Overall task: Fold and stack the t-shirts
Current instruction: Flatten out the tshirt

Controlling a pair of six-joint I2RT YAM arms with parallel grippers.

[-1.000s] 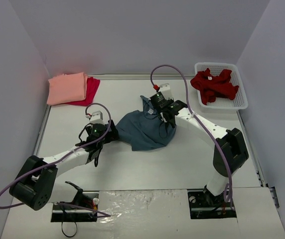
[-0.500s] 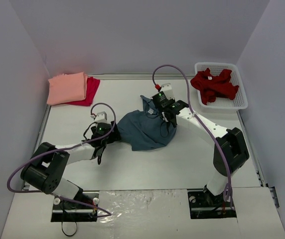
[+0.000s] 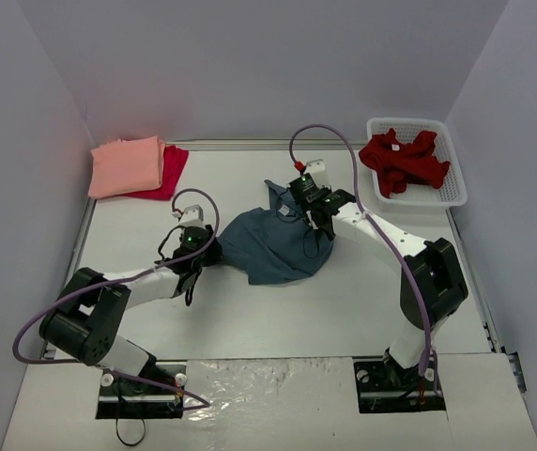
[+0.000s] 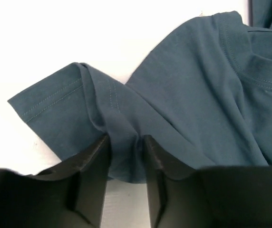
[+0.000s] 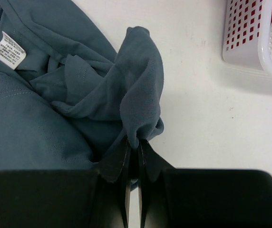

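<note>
**A:** What is the biggest thing on the white table (image 3: 278, 310)?

**B:** The slate-blue t-shirt (image 3: 273, 249). It is soft knit, crumpled into a rounded heap at mid-table.

**A:** And around it?

**B:** Far right of it stands a white lattice plastic basket (image 3: 453, 194) holding a rumpled dark red t-shirt (image 3: 402, 160). Far left of it, a salmon-pink t-shirt (image 3: 126, 166) is folded square on a flat crimson t-shirt (image 3: 171, 169).

**A:** The grippers?

**B:** The left gripper (image 4: 125, 142) sits at its left edge, its black fingers narrowed onto a bunched fold beside the stitched sleeve hem. The right gripper (image 5: 133, 149) is at its far right side, fingers nearly together, pinching a thin ridge of cloth.

**A:** The smallest thing?

**B:** A white printed label (image 5: 6, 50) sewn inside it.
</note>
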